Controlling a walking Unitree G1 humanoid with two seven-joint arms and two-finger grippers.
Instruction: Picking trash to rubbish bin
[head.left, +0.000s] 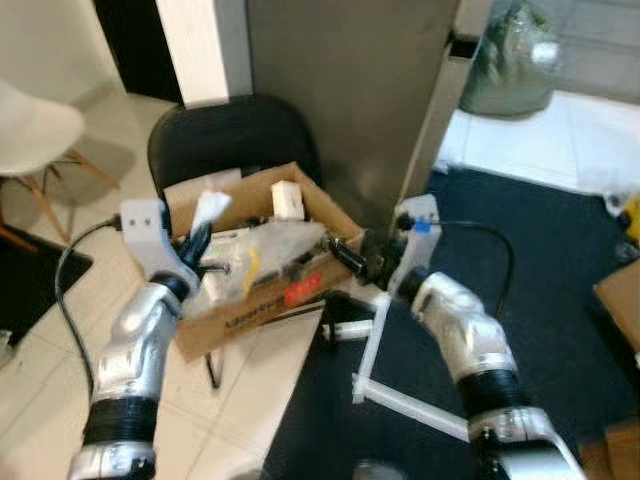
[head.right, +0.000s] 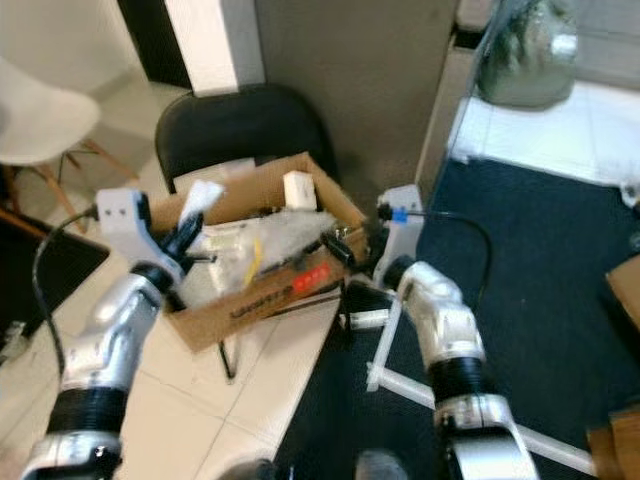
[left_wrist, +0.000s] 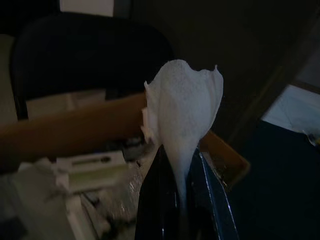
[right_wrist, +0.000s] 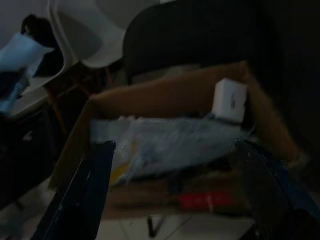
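Observation:
An open cardboard box (head.left: 250, 305) of trash sits on a black chair (head.left: 230, 135). It holds a small white carton (head.left: 287, 199), a crumpled clear plastic bag (head.left: 285, 240) and several other scraps. My left gripper (head.left: 197, 243) is over the box's left edge, shut on a white tissue (left_wrist: 186, 107) that stands up from its fingers (left_wrist: 155, 200). My right gripper (head.left: 350, 255) is at the box's right corner, just outside it. Its fingers (right_wrist: 95, 185) are spread wide and open, with nothing between them.
A grey cabinet wall (head.left: 340, 90) rises right behind the chair. A white chair (head.left: 35, 130) stands at the left on the pale tiles. A white frame (head.left: 400, 395) lies on the dark carpet at the right. A green bag (head.left: 510, 60) sits at the back right.

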